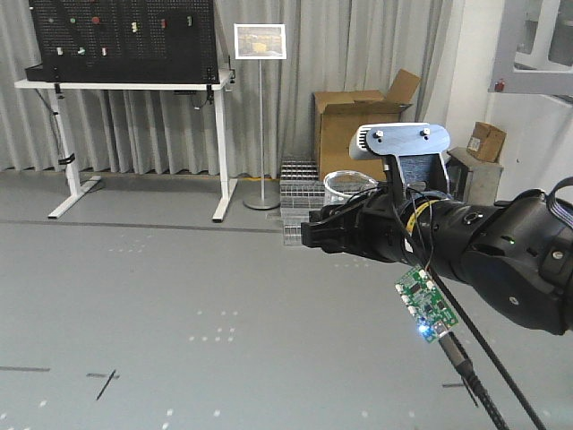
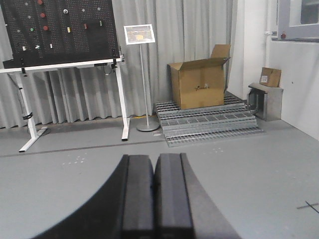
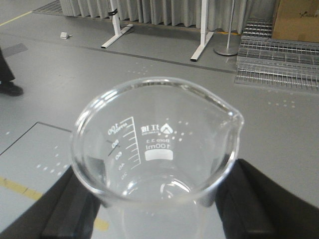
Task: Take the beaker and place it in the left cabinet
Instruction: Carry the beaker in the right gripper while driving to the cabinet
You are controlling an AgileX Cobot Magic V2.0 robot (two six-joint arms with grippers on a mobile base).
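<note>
The beaker is clear glass with a pour spout and white 100 ml markings. It fills the right wrist view, held over the grey floor. My right gripper is shut on the beaker, with one black finger on each side of its wall. In the front view the beaker's clear rim shows just above a black arm that reaches in from the right. My left gripper is shut with nothing in it, its pads touching. A grey-framed glass panel sits at the top right; I cannot tell whether it is the left cabinet.
A white-legged table with a black pegboard stands at the back left, with a sign stand beside it. An open cardboard box rests on metal grates. A small circuit board hangs under the arm.
</note>
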